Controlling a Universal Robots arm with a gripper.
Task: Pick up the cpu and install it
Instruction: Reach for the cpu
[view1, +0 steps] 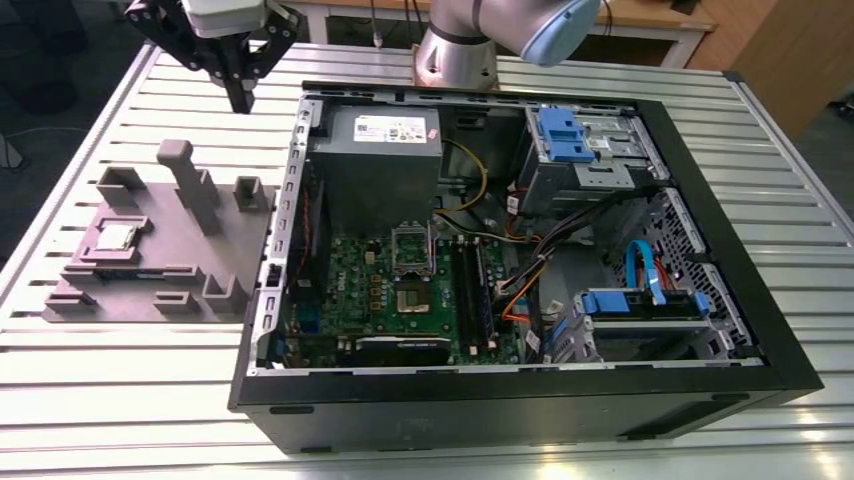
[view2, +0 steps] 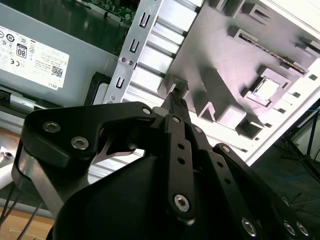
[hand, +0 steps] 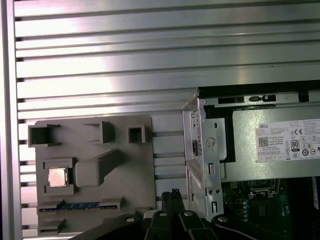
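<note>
The cpu (view1: 118, 237), a small pale silver square, lies in a recess of the grey-mauve fixture block (view1: 200, 262) on the exterior view's left. It also lies flat in its recess in both wrist views (view2: 265, 89) (hand: 57, 177). My gripper (view1: 242, 98) hangs high above the table's far left, beyond the block and well away from the cpu. Its black fingers meet at the tips in both wrist views (view2: 177, 95) (hand: 173, 195), shut with nothing held. Inside the open computer case, the dark cpu socket (view1: 411, 298) sits on the green motherboard with its bracket raised.
The open black computer case (view1: 747, 300) takes up the table's middle and the exterior view's right. It holds a grey power-supply box (view1: 380, 150), blue drive bays (view1: 574, 135) and loose cables (view1: 561, 250). Upright posts (view1: 187, 185) rise from the block. The arm's base (view1: 454, 55) stands behind the case.
</note>
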